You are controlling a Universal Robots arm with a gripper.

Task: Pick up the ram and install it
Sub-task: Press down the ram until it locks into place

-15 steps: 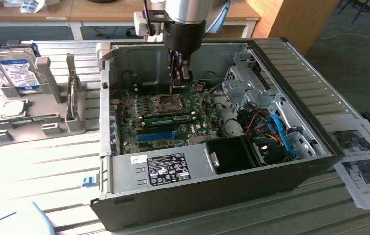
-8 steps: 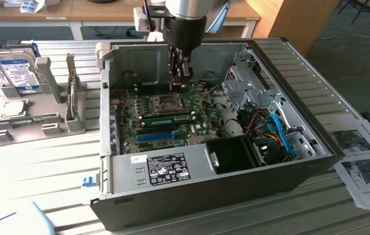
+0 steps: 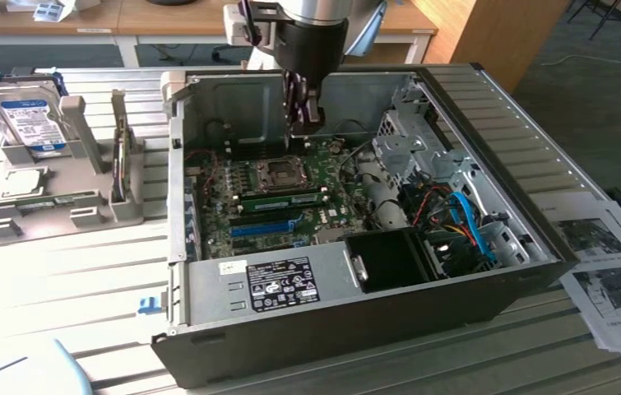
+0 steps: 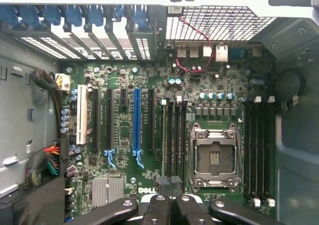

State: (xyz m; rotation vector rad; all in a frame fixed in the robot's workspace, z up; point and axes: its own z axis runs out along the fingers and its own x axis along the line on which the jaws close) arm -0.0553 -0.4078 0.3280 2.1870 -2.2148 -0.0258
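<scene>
Tool [image 3: 308, 115] hangs closed inside the case [image 3: 530, 214] above the motherboard [image 4: 149, 135], gripping nothing I can see, with ram [image 3: 277, 198] seated at six o'clock.

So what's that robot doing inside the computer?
The robot arm's hand is reaching down into an open computer case. The hand is shut and hangs just above the motherboard, and it doesn't seem to be holding anything. A green ram stick already sits in a slot next to the processor socket. Outside the case, on the exterior view's left, a hard drive stands in a grey rack.
</scene>
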